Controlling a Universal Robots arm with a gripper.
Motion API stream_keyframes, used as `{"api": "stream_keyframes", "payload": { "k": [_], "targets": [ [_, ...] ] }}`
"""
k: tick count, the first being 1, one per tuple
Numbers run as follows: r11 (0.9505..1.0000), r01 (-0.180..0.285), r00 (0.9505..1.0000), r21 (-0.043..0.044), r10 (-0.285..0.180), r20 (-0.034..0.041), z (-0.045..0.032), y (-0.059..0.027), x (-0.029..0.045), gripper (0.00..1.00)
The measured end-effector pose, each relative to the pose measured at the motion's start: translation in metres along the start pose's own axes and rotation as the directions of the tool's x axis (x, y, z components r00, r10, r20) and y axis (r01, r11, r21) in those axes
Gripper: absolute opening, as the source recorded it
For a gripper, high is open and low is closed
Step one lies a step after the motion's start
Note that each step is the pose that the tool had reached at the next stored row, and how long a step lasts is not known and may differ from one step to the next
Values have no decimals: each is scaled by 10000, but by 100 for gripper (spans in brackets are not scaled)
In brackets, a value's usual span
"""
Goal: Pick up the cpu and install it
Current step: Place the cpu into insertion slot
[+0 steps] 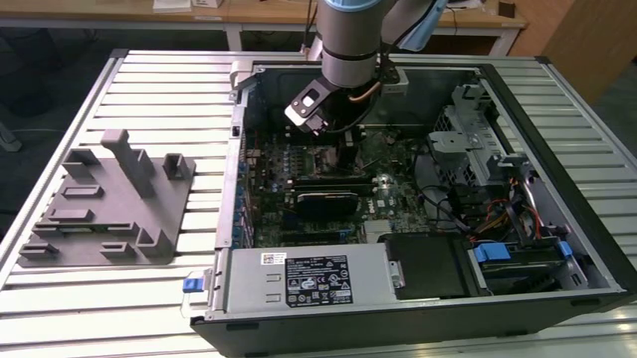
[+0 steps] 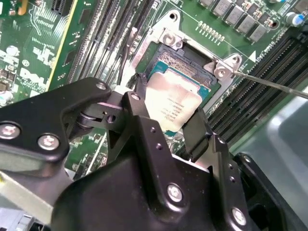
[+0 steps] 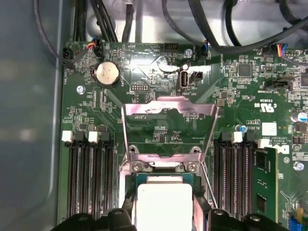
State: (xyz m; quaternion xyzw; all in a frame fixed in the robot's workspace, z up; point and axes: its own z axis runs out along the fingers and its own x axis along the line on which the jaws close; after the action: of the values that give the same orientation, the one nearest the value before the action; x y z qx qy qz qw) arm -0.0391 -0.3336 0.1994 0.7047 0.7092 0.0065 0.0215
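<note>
centrally: tool [image 2: 166, 115] pinches the cpu [image 2: 175, 98] by two opposite edges, one of its fingers [image 2: 195, 129] on each side. grip is prob. chosen so the metal lid faces up and the underside is not touched. cpu hangs or sits directly over the socket [image 2: 179, 60], roughly square w/ its opening; seated or just above, cannot tell. load plate [image 3: 168, 130] stands hinged up and the lever [image 2: 269, 83] is swung clear, leaving the socket open from above. ram slots [image 3: 86, 178] flank the socket on both sides, apart from the fingers. motherboard [image 3: 159, 67] lies flat in the pc case [image 1: 398, 321], which rests on its side w/ the panel off, presumably for top-down access. arm [image 1: 348, 45] reaches near-vertically into the case, wrist pointing at the board. grey tray [image 1: 104, 201] rests on the bench [image 1: 100, 313] at the exterior view's left, well apart from the case.
</note>
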Motion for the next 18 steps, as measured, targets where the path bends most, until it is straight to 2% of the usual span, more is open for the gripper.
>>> {"api": "stream_keyframes", "payload": {
  "k": [18],
  "targets": [
    [10000,0,10000,0,0,-4,-3,-54,0,55]
  ]
}}
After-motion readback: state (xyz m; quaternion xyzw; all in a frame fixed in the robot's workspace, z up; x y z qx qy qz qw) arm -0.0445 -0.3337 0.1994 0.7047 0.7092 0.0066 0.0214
